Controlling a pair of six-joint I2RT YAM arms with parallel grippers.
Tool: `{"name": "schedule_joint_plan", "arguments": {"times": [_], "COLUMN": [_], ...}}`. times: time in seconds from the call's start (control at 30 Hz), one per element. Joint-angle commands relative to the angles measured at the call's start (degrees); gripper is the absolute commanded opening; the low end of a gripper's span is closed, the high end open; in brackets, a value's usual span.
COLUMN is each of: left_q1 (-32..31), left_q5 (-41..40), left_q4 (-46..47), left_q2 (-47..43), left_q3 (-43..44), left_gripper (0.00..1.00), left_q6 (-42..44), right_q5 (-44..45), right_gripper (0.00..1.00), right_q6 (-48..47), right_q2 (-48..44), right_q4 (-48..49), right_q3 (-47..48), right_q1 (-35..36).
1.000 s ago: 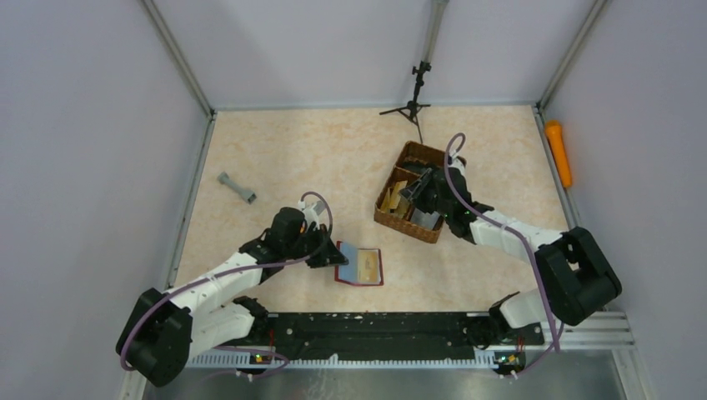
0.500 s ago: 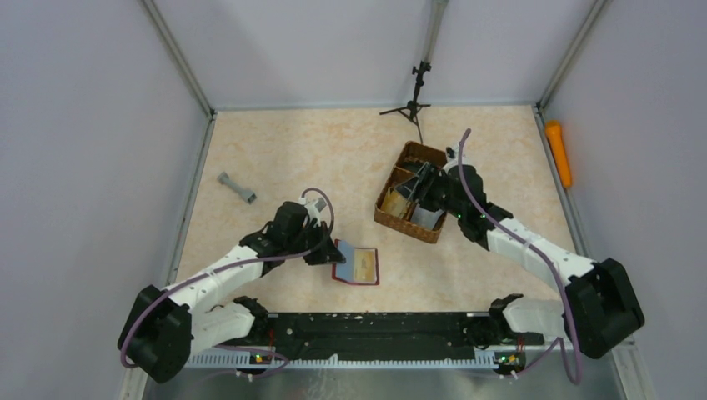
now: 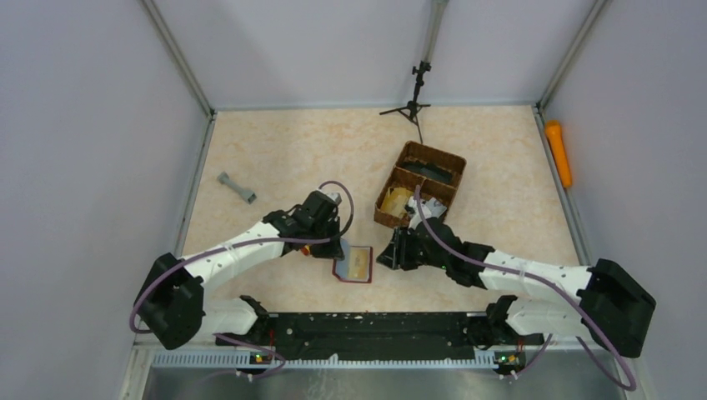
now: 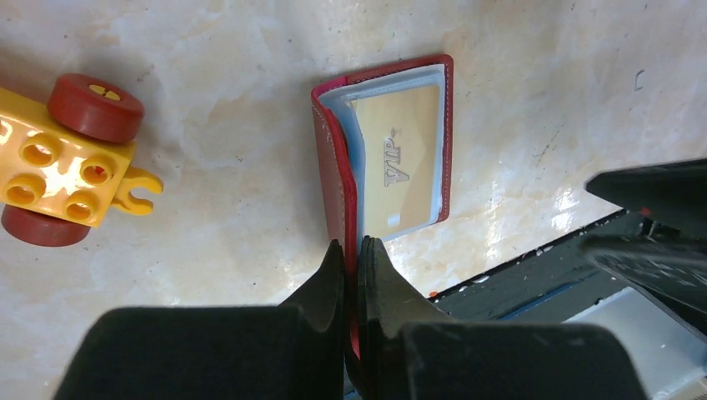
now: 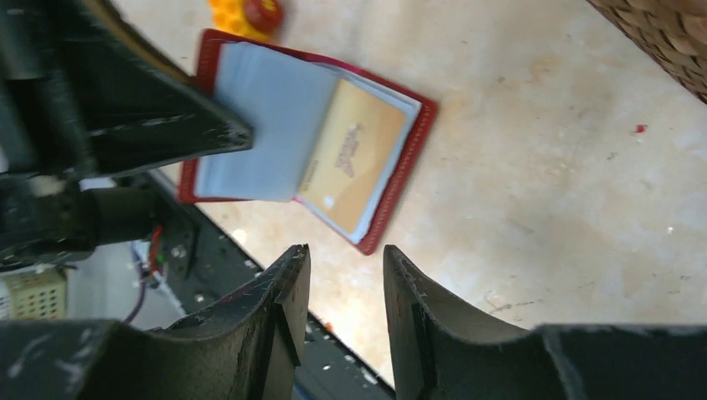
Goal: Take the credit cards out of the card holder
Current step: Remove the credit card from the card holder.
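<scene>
The dark red card holder [image 3: 354, 265] lies open on the table in front of the arm bases. A tan-gold credit card [image 4: 404, 162] marked VIP sits in its pale sleeve. My left gripper [image 4: 353, 250] is shut on the holder's left cover and holds it up on edge. In the top view it [image 3: 335, 248] is at the holder's left side. My right gripper [image 5: 343, 258] is open and empty, just short of the holder's [image 5: 400, 187] right edge, above the table. In the top view it [image 3: 390, 254] is just right of the holder.
The brown wicker basket [image 3: 454, 158], with flat tan and silver pieces in its near compartments, stands behind the right gripper. A yellow toy block with red wheels [image 4: 67, 162] lies left of the holder. A grey dumbbell [image 3: 237, 187], a small tripod [image 3: 413, 104] and an orange cylinder [image 3: 558, 152] lie farther off.
My right arm has left the basket and swung down and left to the holder's right side. My left gripper has stayed shut on the holder's left cover.
</scene>
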Motion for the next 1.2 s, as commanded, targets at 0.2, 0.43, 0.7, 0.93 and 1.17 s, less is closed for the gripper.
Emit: {"name": "schedule_joint_plan", "arguments": {"times": [0.2, 0.43, 0.7, 0.93, 1.17], "left_q1": [-5.1, -5.1, -5.0, -4.9, -2.3], "left_q5": [-3.7, 0.4, 13.1, 14.0, 12.7], "left_q4": [-0.6, 4.3, 20.5, 25.1, 21.9], "left_q2": [5.6, 6.4, 8.3, 12.2, 4.7], "left_q3": [4.4, 2.9, -2.7, -5.3, -6.2], "left_gripper": [0.00, 0.00, 0.00, 0.00, 0.00], "left_q6": [-2.6, -3.4, -6.9, -8.6, -7.7], "right_q5": [3.9, 2.4, -0.8, -0.4, 2.6], "right_gripper": [0.42, 0.29, 0.21, 0.19, 0.25], "right_q6": [2.4, 3.4, 4.7, 4.9, 4.7], "right_q2": [12.5, 17.8, 20.4, 19.4, 13.4], "right_q4": [7.6, 12.4, 17.7, 17.4, 13.9], "right_q3": [-2.3, -3.7, -4.1, -4.4, -5.7], "right_q1": [3.7, 3.7, 3.8, 3.7, 3.7]}}
